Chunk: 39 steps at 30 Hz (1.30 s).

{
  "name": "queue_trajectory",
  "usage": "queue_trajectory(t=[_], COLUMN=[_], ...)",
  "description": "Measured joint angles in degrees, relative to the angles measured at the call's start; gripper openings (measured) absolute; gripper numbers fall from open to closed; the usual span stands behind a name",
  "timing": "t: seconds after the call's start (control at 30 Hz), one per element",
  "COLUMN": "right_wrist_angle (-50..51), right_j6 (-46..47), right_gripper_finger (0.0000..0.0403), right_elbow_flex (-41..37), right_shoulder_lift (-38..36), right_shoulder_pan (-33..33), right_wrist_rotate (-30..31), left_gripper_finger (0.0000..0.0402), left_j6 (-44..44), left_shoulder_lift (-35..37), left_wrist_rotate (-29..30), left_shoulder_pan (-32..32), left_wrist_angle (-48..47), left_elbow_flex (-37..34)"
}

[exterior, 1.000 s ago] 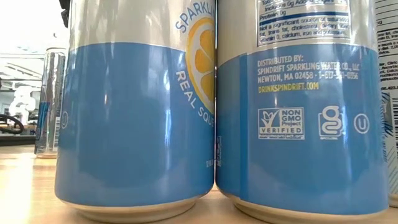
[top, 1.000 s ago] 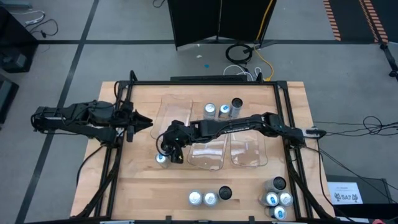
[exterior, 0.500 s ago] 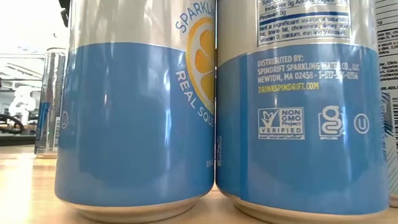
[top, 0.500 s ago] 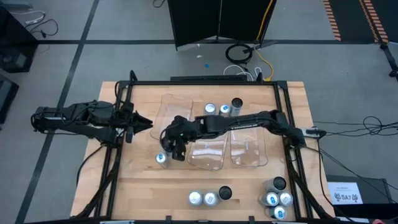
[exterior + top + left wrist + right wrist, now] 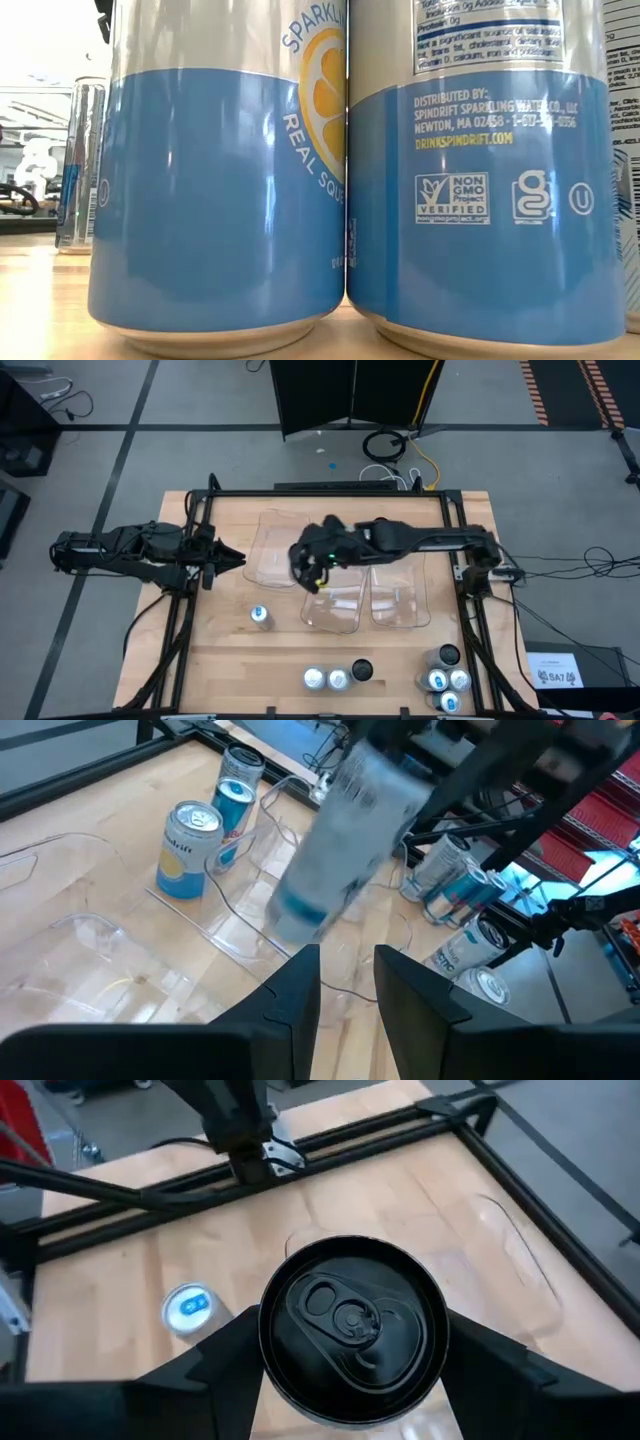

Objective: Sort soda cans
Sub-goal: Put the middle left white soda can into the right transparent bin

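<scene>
Right gripper [image 5: 318, 567] has swung from the blue-topped can [image 5: 260, 614] toward two o'clock, clamped on a black-topped can [image 5: 352, 1327] above the clear trays [image 5: 335, 610]; sorting drop likely next. Left gripper [image 5: 232, 557] waits, nearly closed.

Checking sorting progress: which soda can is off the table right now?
The dark-topped can, held in the right gripper above the clear trays; every other can stands on the table.
</scene>
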<state>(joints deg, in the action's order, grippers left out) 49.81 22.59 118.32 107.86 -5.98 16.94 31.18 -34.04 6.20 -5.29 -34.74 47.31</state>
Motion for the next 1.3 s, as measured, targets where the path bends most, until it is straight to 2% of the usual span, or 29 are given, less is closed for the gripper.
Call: queue_trajectory(t=[0.3, 0.47, 0.6, 0.73, 0.9, 1.13, 1.3], right_wrist_angle=[23.4, 34.3, 40.2, 39.3, 35.2, 16.9, 3.5], right_j6=[14.8, 23.3, 30.4, 35.6, 44.0, 45.8, 42.9], right_gripper_finger=[0.0237, 0.0237, 0.0237, 0.0237, 0.0238, 0.0239, 0.0241], right_elbow_flex=[0.0, 0.0, -1.1, -8.8, -25.7, -50.4, -62.9], right_shoulder_lift=[-5.0, -7.7, -10.5, -17.4, -25.8, -35.8, -39.1], right_shoulder_pan=[-6.5, -9.9, -12.5, -14.6, -15.1, -13.7, -11.1], right_wrist_rotate=[16.0, 19.8, 25.4, 27.3, 28.2, 28.1, 28.2], left_gripper_finger=[0.0107, 0.0107, 0.0107, 0.0107, 0.0107, 0.0107, 0.0107], left_j6=[0.0, 0.0, 0.0, 0.0, 0.2, 0.0, 0.1], left_shoulder_lift=[0.0, 0.0, 0.0, 0.0, 0.0, -0.1, -0.1], left_wrist_rotate=[0.0, 0.0, 0.0, 0.0, 0.0, 0.1, 0.2], left_shoulder_pan=[0.0, 0.0, 0.0, 0.0, 0.0, 0.0, 0.0], left_wrist_angle=[0.0, 0.6, 2.0, 3.3, 3.1, 3.1, 3.6], left_elbow_flex=[0.0, 0.0, 0.0, 0.0, 0.0, 0.0, 0.0])
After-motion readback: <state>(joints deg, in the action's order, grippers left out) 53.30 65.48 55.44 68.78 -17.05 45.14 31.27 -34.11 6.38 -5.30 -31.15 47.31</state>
